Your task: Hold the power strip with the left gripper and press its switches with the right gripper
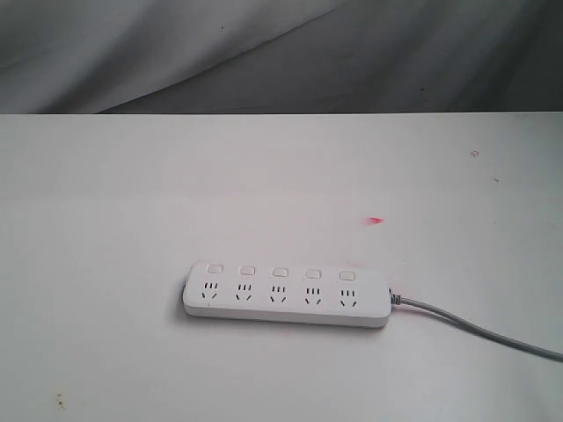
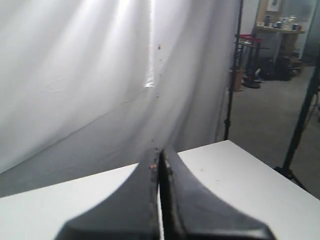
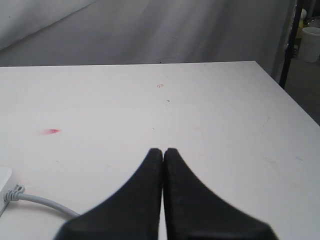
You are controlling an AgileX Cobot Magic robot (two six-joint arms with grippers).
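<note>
Exterior view: one power strip [image 1: 292, 309], five switches [image 1: 280, 272], five sockets [image 1: 278, 294].

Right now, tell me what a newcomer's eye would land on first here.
The white power strip lies on the white table, front middle of the exterior view, its switches in a row along the far side and a grey cord trailing off right. A small red mark stands out on the table just beyond it. Neither arm shows there; the left gripper and the right gripper appear only in their wrist views, jaws pressed shut.

No text is legible (power strip [image 1: 287, 294] included).
</note>
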